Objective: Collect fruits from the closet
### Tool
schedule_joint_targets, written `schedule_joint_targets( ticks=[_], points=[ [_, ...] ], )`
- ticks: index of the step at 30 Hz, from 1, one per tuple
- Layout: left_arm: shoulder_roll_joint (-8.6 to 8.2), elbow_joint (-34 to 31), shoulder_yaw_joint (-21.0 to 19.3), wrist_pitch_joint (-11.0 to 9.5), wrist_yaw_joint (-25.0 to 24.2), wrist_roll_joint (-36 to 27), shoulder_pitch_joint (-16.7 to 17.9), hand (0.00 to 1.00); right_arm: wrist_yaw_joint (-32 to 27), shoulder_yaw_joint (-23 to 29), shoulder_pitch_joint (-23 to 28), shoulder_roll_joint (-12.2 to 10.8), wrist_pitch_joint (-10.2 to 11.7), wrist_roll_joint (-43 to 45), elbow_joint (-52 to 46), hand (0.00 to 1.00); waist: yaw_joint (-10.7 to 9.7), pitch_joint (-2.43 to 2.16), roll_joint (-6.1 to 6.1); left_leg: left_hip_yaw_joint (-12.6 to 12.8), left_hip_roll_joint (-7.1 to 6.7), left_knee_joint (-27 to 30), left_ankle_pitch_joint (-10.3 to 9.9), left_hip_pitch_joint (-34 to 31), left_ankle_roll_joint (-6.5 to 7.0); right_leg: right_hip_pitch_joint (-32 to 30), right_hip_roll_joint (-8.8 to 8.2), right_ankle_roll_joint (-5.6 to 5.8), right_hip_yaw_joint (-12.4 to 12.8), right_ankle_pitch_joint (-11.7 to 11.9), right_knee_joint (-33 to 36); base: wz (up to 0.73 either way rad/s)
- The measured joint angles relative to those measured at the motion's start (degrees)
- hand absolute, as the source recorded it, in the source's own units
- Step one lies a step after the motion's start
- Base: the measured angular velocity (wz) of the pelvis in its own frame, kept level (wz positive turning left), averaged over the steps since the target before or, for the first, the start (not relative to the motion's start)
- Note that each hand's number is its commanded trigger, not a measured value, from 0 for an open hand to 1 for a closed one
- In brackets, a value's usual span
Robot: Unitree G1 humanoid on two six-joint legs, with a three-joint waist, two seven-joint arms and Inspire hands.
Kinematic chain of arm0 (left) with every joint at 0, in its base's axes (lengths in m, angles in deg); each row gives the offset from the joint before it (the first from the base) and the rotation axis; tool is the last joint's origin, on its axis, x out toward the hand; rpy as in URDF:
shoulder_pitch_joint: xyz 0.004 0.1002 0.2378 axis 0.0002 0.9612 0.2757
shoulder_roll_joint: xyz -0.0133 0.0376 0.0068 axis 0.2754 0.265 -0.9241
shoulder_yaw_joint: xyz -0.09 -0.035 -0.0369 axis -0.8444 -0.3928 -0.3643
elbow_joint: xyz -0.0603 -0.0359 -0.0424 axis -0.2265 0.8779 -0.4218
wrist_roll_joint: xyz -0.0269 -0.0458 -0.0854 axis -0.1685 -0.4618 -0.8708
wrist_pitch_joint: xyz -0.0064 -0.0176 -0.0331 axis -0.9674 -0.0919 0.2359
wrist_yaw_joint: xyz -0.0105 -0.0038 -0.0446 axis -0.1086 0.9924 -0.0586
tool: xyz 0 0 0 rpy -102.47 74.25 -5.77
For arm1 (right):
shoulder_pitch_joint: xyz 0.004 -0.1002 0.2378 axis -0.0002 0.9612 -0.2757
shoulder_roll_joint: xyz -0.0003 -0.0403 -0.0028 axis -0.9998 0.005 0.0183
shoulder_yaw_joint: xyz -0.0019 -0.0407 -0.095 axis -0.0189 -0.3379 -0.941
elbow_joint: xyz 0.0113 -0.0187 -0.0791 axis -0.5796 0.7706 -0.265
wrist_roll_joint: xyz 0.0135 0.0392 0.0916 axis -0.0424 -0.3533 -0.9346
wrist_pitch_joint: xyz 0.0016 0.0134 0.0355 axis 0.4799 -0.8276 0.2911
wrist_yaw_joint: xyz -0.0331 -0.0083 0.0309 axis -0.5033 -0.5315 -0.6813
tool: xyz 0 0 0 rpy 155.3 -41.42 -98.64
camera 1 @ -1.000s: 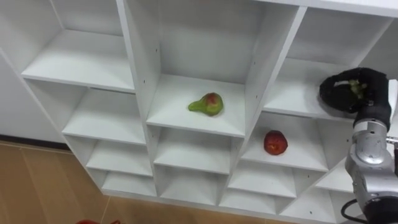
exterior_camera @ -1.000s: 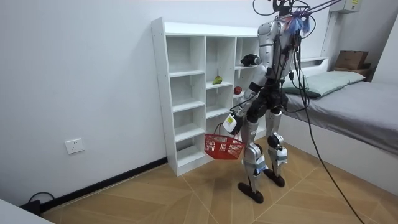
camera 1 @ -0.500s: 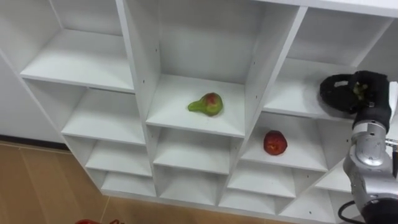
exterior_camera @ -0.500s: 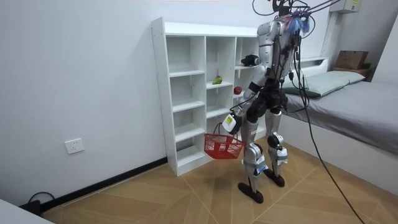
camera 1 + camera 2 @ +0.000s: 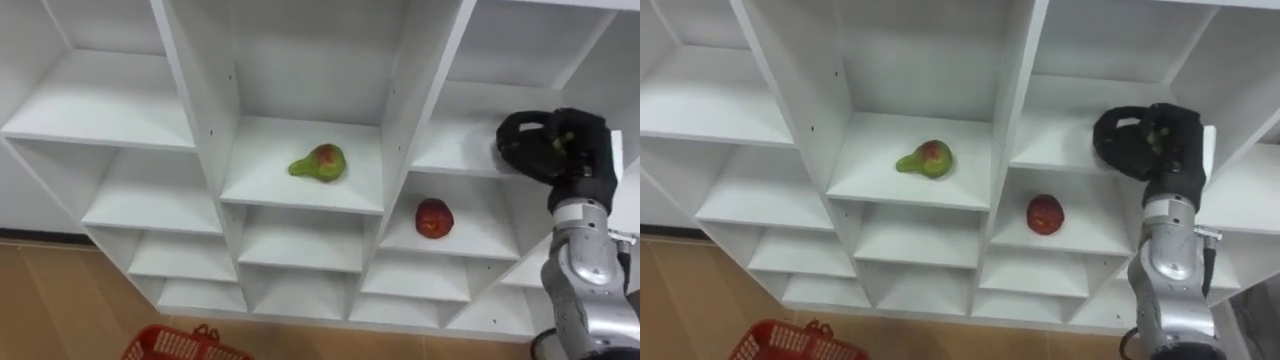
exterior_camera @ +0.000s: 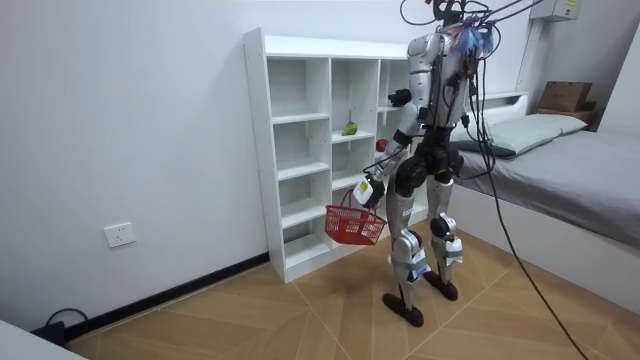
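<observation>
1. White wall (image 6: 130,120) and wood floor (image 5: 50,300) around us, with the white shelf unit (image 5: 195,100) right in front. In the room view we're standing close up to its right-hand columns.
2. Low on the left, the red basket (image 5: 170,345) hangs from our left hand (image 6: 366,192), fingers hooked round the handle. We reckon it's kept down by the thigh so fruit can be dropped straight in.
3. In the middle column the pear (image 5: 318,163) lies on its side on its shelf, not collected yet.
4. In the right column, one shelf lower, the red apple (image 5: 433,217) sits on its own. Nothing is touching it either.
5. Far right, our right hand (image 5: 550,145) is up at the shelf above the apple, clenched round a small greenish fruit (image 5: 562,138). Only a sliver shows between the fingers, so we can't tell what kind it is. Our guess is it's being lifted out to go in the basket.
6. Compared with a second ago, the whole eye view has slid, but that's just our head moving. The pear and apple haven't budged on their shelves. Much more of the basket shows now, and in the room view it has swung up and toward the shelves, with the left hand a touch higher. The right hand has tightened its grip at the same shelf.
</observation>
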Motion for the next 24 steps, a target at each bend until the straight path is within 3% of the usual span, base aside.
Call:
schedule_joint_targets(
  ticks=[6,15,18,21,24],
  points=[
    [-0.15,-2.5,3.8,-0.9,-0.6,-4.9,-2.8,1.00,4.9,-6.4,2.8,-4.1,1.8,-0.4,-5.0,1.00,-2.5,0.01,0.06,0.0,0.00,0.0,0.0,-0.4,0.00,-0.3,0.00,-0.14,0.1,0.1,0.1,-0.01],
    [-1.25,-5.6,6.3,-1.7,-3.9,-7.0,-4.3,1.00,13.0,-7.0,5.7,-5.3,1.7,-1.7,-8.0,1.00,-2.9,-0.03,0.34,0.1,0.40,0.6,0.0,-1.2,-0.04,-0.9,0.29,-0.61,0.1,0.5,0.2,0.00],
    [-1.42,-7.3,7.6,-1.9,-4.2,-9.8,-4.5,1.00,16.5,-12.8,9.3,-4.8,-3.5,-2.7,-8.0,1.00,-2.7,-0.09,0.57,0.1,0.45,0.8,0.0,-1.7,-0.04,-1.5,0.34,-0.66,0.2,0.6,0.3,0.00],
    [-2.13,-7.6,9.3,-2.8,-4.2,-15.1,-5.4,1.00,19.8,-20.6,12.6,-4.8,-9.0,-2.4,-7.7,1.00,-2.4,0.21,1.46,0.1,0.42,1.5,0.1,-3.5,0.00,-3.7,0.20,-0.66,0.4,0.6,1.4,0.00],
    [-2.89,-7.6,10.0,-3.1,-4.6,-16.3,-6.5,1.00,22.2,-23.9,12.4,-4.7,-10.2,-2.4,-7.7,1.00,-2.2,0.37,1.40,-0.1,0.44,2.2,0.1,-5.0,0.00,-5.0,0.17,-0.66,0.3,0.6,2.0,0.02]
  ],
)
